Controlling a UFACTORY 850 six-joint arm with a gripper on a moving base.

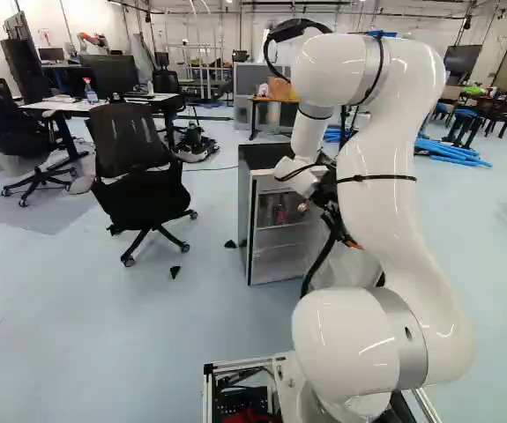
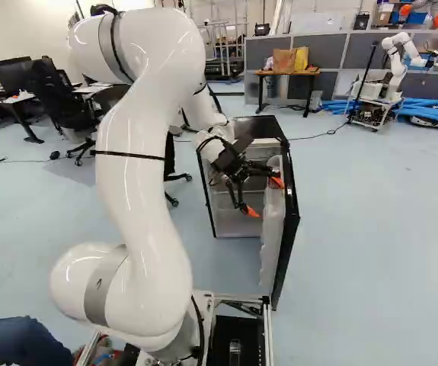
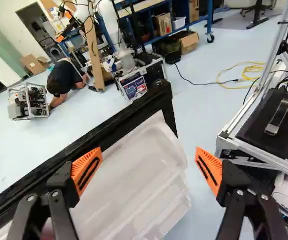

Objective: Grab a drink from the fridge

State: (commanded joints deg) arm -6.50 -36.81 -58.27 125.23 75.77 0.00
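A: "Straight ahead?"

B: "Small fridge (image 1: 267, 157) with dark top and pale interior, on a light blue floor (image 1: 68, 300). Open, with the door (image 2: 289, 236) at the right side, swung toward the near side."

A: "And the drinks?"

B: "Inside the fridge, seen in the left base view: a few small drink containers (image 1: 279, 214), at least one reddish. Too small to tell whether cans or bottles."

A: "White arm (image 2: 139, 175)?"

B: "Rising from the near foot of the right base view, bending over at the top and reaching down to the front of the fridge."

A: "State of the black end effector (image 2: 265, 197)?"

B: "Wide open, with orange pads (image 3: 86, 170) well apart and nothing in hold. Just left of the door, near the fridge opening. In the wrist view, directly ahead between the pads: pale inner liner (image 3: 141, 172) of the door, with moulded racks. Cannot tell whether in contact with it."

A: "Round about?"

B: "To the left of the fridge, a black office chair (image 1: 130, 145). Beyond, on the far side, a small wooden table (image 2: 289, 73) with a brown bag (image 2: 283, 60) on top. Far to the right, another robot (image 2: 396, 65), white, beside blue tubing (image 2: 432, 109) on the floor."
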